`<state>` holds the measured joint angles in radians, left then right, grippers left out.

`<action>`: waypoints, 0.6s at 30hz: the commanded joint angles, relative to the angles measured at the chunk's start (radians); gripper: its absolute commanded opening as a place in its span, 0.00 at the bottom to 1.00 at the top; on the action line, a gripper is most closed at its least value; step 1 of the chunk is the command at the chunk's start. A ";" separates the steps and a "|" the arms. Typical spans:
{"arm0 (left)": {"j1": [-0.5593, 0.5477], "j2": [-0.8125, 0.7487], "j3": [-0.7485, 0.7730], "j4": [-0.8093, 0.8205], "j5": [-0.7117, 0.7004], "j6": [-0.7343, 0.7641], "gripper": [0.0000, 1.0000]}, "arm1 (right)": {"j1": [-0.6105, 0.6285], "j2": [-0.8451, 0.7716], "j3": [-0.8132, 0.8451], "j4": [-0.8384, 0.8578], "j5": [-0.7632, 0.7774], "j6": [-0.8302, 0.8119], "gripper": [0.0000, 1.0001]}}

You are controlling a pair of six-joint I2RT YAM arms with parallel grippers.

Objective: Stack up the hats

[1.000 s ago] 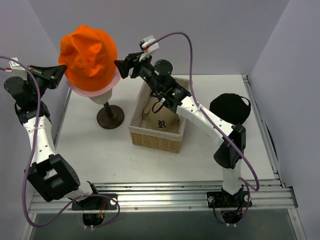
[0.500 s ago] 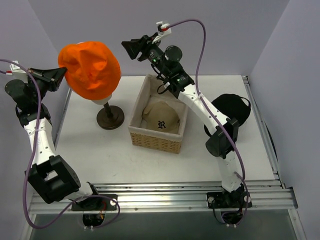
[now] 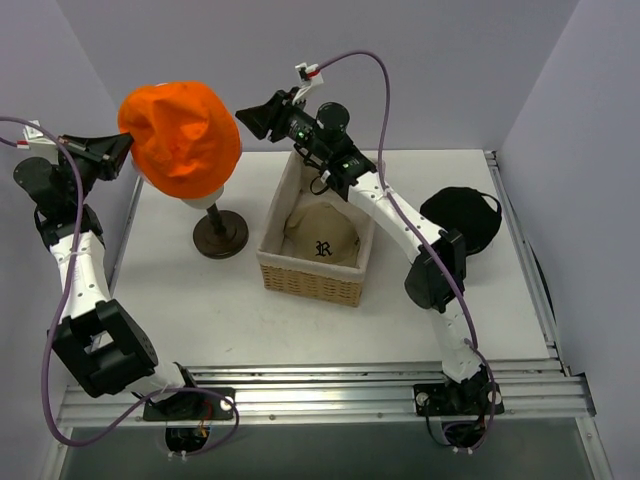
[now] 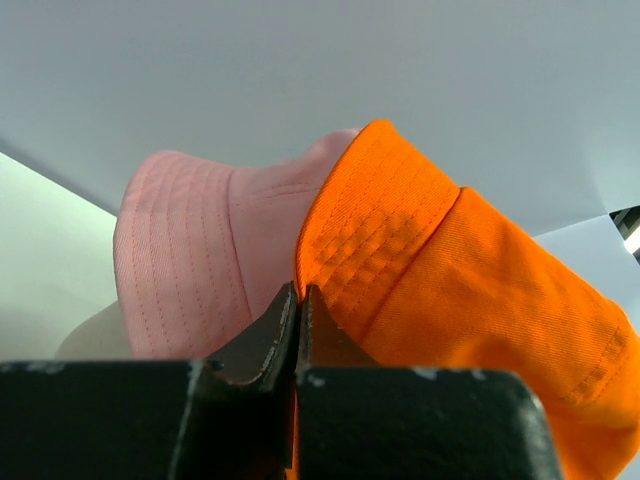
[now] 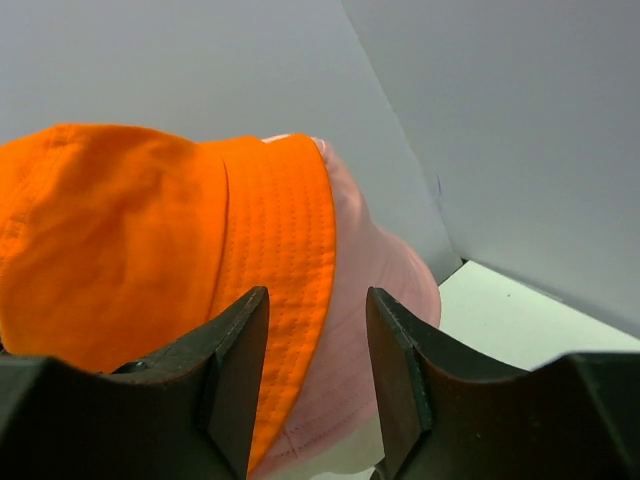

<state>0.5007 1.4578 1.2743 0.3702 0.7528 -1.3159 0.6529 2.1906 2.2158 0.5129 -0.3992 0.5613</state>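
Note:
The bright orange bucket hat [image 3: 180,140] sits over the pale pink bucket hat [image 4: 190,250] on the mannequin head. My left gripper [image 3: 127,146] is at the hat's left side, shut on the orange brim [image 4: 375,215]. In the left wrist view its jaws [image 4: 300,288] are pressed together with orange cloth between them. My right gripper [image 3: 242,117] hovers open just off the hat's right side. The orange brim [image 5: 285,240] and pink cloth [image 5: 375,290] show beyond its gap [image 5: 317,292], not touched. The tan cap [image 3: 320,238] lies in the basket. The black cap [image 3: 462,218] rests at the right.
The mannequin stand's dark round base [image 3: 221,233] stands left of the woven basket [image 3: 310,277]. The grey back wall is close behind both grippers. A metal rail [image 3: 320,385] runs along the near table edge.
The orange hat has settled lower, and the pink brim no longer shows from above. My right gripper let go, lifted away, then came back beside the hat with its jaws narrower. The left grip is unchanged.

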 commanded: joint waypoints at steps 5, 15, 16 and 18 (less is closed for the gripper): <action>-0.005 0.010 0.039 0.070 -0.013 0.001 0.02 | -0.010 -0.032 -0.076 0.114 -0.090 0.077 0.38; -0.013 0.010 0.040 0.073 -0.015 0.004 0.02 | -0.006 -0.043 -0.137 0.193 -0.130 0.123 0.34; -0.013 0.010 0.040 0.072 -0.013 0.004 0.02 | -0.004 -0.045 -0.142 0.197 -0.132 0.124 0.33; -0.013 0.009 0.042 0.070 -0.013 0.004 0.02 | -0.004 -0.048 -0.149 0.199 -0.136 0.127 0.33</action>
<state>0.4904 1.4673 1.2743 0.3908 0.7525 -1.3197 0.6483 2.1899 2.0808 0.6144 -0.4980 0.6662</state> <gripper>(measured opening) 0.043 0.336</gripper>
